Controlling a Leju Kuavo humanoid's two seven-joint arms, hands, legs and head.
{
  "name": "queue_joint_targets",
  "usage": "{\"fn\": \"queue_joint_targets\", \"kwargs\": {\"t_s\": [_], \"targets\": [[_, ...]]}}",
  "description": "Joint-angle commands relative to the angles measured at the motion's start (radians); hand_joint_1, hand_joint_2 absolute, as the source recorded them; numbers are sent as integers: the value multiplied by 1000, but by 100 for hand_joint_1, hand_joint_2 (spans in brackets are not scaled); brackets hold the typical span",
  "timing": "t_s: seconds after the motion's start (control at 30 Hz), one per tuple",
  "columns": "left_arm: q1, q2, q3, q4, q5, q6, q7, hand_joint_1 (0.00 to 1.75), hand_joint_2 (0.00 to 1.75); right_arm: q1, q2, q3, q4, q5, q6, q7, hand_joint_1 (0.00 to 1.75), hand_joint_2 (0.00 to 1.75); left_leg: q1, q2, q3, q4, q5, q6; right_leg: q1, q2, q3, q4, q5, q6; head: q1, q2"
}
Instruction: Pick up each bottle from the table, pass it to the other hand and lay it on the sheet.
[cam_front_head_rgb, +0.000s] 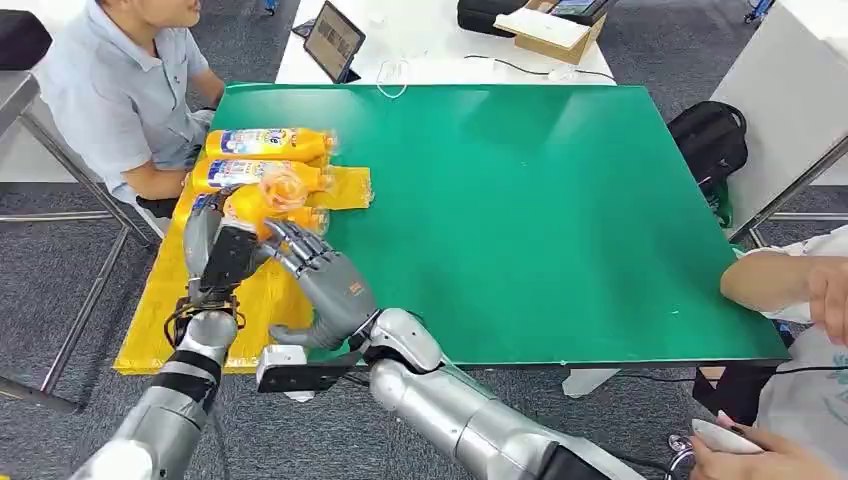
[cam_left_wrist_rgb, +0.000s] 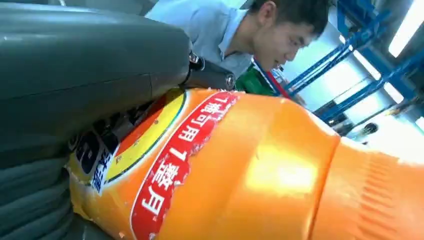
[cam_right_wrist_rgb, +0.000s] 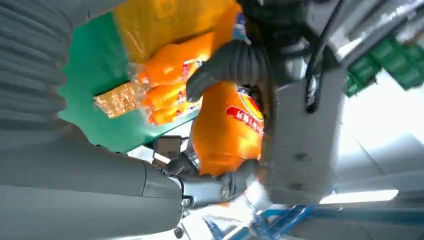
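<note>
An orange bottle (cam_front_head_rgb: 248, 208) with a red and yellow label is up over the yellow sheet (cam_front_head_rgb: 150, 320), gripped by my left hand (cam_front_head_rgb: 215, 255). In the left wrist view the bottle (cam_left_wrist_rgb: 260, 170) lies under that hand's index finger. My right hand (cam_front_head_rgb: 325, 285) sits just right of it with fingers spread. In the right wrist view its index finger reaches close under the bottle (cam_right_wrist_rgb: 227, 130). Two more orange bottles (cam_front_head_rgb: 265, 143) (cam_front_head_rgb: 255, 174) lie side by side on the sheet's far end. A third (cam_front_head_rgb: 306, 218) shows partly behind the held one.
The green table (cam_front_head_rgb: 550, 220) stretches to the right. A seated person (cam_front_head_rgb: 120, 90) is at the far left corner and another person's arm (cam_front_head_rgb: 785, 285) at the right edge. A tablet (cam_front_head_rgb: 333, 40) and a black backpack (cam_front_head_rgb: 710, 140) lie beyond the table.
</note>
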Motion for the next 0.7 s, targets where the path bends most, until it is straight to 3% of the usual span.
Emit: {"fn": "queue_joint_targets", "kwargs": {"t_s": [0.03,0.23,0.37,0.7], "targets": [[-163,59,-99,349,-164,-28,89,175,175,28,-52,45,-166,74,51,4,0,175,1,-3,5,1,-3,-1,2,-2,6,1,-3,-2,1,0],[-197,70,-162,457,-312,-128,173,175,175,86,-101,60,-326,114,77,15,0,175,1,-3,7,1,-4,-1,1,-2,7,1,-5,-2,0,0],[-210,51,-116,485,-270,-205,183,175,175,99,-111,66,-360,116,100,7,0,175,1,-3,1,0,-1,0,1,-2,2,0,-2,-1,0,0],[-220,60,-125,495,-290,-214,198,175,175,104,-112,69,-372,111,110,-3,0,175,1,-1,4,0,-2,-1,1,0,4,0,-2,-2,0,0]]}}
